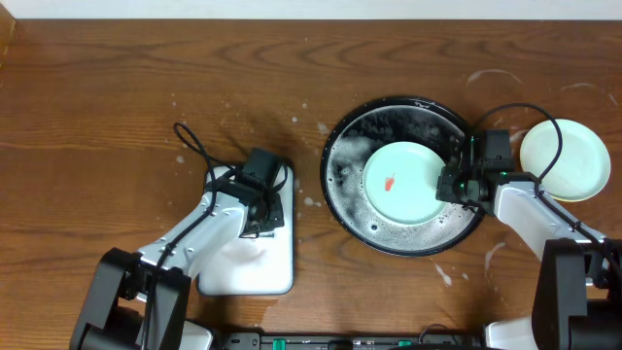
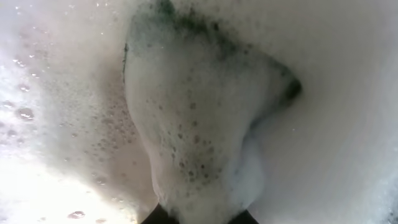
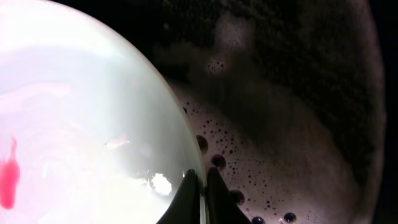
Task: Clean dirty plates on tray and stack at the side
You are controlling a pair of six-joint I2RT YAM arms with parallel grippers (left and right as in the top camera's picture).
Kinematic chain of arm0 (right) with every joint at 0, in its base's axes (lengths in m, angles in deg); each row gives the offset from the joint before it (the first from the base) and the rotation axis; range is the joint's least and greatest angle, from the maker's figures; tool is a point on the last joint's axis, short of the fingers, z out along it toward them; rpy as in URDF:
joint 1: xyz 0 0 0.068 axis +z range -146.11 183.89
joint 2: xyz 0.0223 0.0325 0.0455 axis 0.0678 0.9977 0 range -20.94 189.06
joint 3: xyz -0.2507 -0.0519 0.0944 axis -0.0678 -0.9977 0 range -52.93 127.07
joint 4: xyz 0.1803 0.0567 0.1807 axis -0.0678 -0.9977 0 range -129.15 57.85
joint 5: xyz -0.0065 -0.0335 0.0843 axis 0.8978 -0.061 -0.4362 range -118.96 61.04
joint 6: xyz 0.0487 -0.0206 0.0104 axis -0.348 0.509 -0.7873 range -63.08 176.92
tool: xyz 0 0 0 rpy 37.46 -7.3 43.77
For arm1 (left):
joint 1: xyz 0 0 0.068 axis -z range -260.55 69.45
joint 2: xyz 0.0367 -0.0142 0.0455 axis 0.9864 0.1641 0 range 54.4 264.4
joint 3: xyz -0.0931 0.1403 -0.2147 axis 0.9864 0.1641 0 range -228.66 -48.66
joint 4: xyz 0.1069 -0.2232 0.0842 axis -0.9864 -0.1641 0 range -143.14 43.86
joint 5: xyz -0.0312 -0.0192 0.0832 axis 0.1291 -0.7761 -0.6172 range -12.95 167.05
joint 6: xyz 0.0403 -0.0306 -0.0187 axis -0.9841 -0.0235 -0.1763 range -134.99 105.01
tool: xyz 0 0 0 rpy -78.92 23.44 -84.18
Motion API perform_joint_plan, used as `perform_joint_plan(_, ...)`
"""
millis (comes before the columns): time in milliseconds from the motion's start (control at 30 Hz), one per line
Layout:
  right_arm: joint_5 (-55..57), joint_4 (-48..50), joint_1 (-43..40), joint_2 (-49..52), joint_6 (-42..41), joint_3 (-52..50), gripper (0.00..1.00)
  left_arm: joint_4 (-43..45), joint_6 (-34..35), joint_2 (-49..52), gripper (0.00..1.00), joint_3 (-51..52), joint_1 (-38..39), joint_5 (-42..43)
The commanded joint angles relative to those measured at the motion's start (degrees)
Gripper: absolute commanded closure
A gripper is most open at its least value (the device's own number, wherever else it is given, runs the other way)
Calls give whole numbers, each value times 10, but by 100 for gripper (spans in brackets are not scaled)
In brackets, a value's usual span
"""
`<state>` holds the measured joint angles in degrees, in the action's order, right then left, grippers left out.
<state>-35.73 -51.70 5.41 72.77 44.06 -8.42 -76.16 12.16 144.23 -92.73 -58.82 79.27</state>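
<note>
One mint-green plate (image 1: pixel 403 183) with a red smear (image 1: pixel 390 183) lies in the foamy black tray (image 1: pixel 330 185). My right gripper (image 1: pixel 449 183) is shut on its right rim. In the right wrist view, the fingers (image 3: pixel 202 180) pinch the plate's edge (image 3: pixel 81 124) over the soapy tray (image 3: pixel 298 124). A whitish plate (image 1: pixel 569 160) rests on the wood tabletop to the right of the tray. A second mint-green plate is not in view. My left gripper (image 1: pixel 260 209) is over the white dish, shut on a foam-covered green sponge (image 2: pixel 199 112).
The white rectangular dish (image 1: pixel 262 267) sits front left under the left arm and is full of foam in the left wrist view (image 2: pixel 50 124). Whitish soap streaks mark the wood (image 1: pixel 491 83) round the tray and near the whitish plate.
</note>
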Motion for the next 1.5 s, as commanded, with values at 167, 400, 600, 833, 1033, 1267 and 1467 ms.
perform_joint_plan(167, -27, -10, 8, 24, 3, -14, 99, -88, -1, 18, 60, -48, -29, -59)
perform_joint_plan(400, -27, -10, 8, 24, 3, -14, 99, -121, -6, 12, 39, -95, -39, -59)
perform_joint_plan(600, -27, -10, 8, 24, 3, -14, 99, -69, -16, 16, 40, -72, -39, -59)
perform_joint_plan(833, -27, -9, 8, 24, 2, -14, 99, -46, -16, 47, 72, -38, -39, -57)
perform_joint_plan(1033, -27, -9, 8, 24, 3, -14, 99, -44, -33, 57, 92, -39, -40, -57)
perform_joint_plan(1267, -33, -1, 8, 24, 30, -7, 99, -168, -75, 32, 93, -164, -39, -57)
perform_joint_plan(1467, -62, -70, 8, 24, 104, 42, 99, -249, -81, 29, 93, -281, -39, -13)
